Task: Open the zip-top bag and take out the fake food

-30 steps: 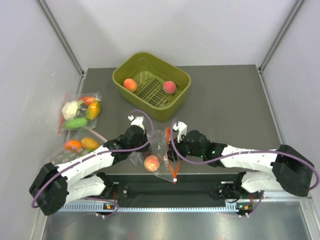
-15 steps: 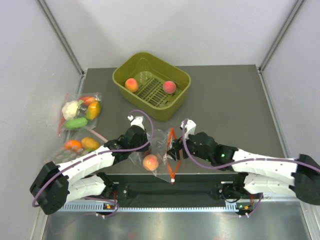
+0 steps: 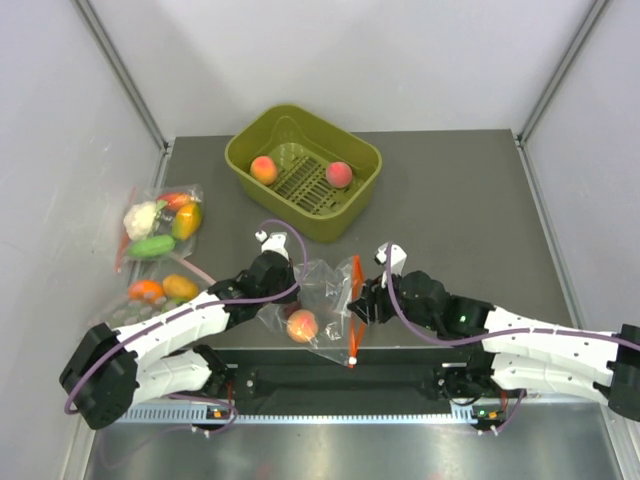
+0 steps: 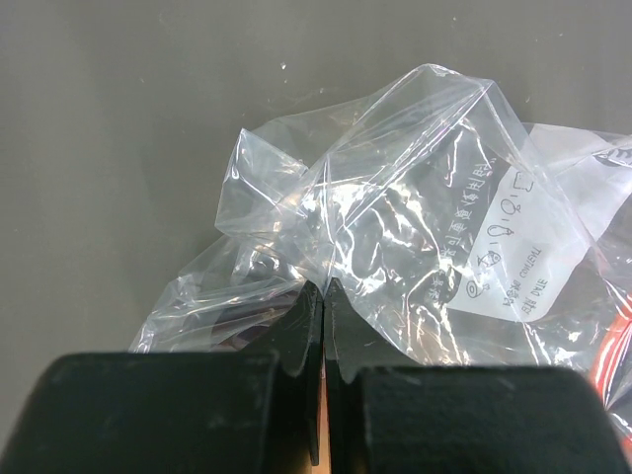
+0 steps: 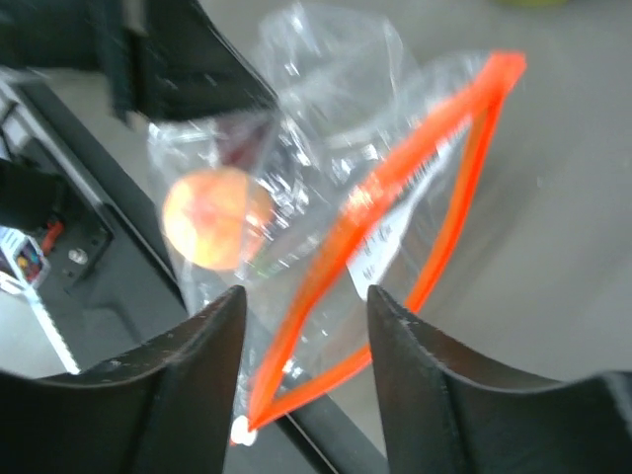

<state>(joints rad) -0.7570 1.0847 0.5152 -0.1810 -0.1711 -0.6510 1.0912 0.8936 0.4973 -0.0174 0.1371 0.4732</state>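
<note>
The zip-top bag (image 3: 322,300) lies crumpled at the table's near edge, its orange-red zip strip (image 3: 355,305) gaping open. One peach (image 3: 302,325) is still inside it; it also shows in the right wrist view (image 5: 215,217). Two more peaches (image 3: 264,169) (image 3: 339,174) lie in the green basket (image 3: 352,210). My left gripper (image 3: 287,291) is shut on the bag's clear plastic (image 4: 395,227). My right gripper (image 3: 366,305) is open and empty, just right of the zip strip (image 5: 395,212), facing the bag's mouth.
A clear bag of cauliflower and cucumber (image 3: 160,226) and another of orange and yellow pieces (image 3: 160,290) lie at the table's left edge. The table's near edge and the black arm rail (image 3: 340,378) are right below the bag.
My right gripper has moved a little to the right and is still at the zip strip. The bag's mouth has shifted a little to the right. The left gripper has kept its hold.
</note>
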